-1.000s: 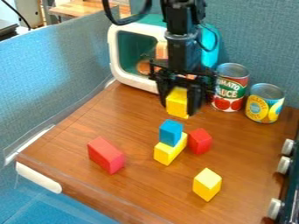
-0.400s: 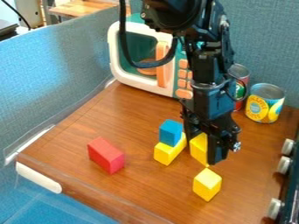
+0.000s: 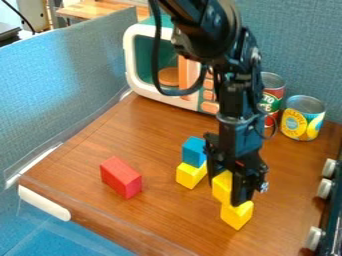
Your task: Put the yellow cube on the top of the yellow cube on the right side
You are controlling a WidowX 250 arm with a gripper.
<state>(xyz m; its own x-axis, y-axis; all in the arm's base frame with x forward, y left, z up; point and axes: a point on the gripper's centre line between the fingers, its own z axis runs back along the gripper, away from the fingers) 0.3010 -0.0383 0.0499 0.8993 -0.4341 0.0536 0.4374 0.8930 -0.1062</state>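
The black, jointed robot arm point(image 3: 234, 95) hangs in from up top, its black two-finger tool point(image 3: 230, 193) pointing down, fingers point(image 3: 243, 187) slightly apart.

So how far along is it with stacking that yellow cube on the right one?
The pick-up looks done: the gripper has the upper yellow cube in its grasp. It is at the upper left of the lower yellow cube in view; I can't tell whether they touch. What's left, likely, is to settle it squarely on top, let go and back away.
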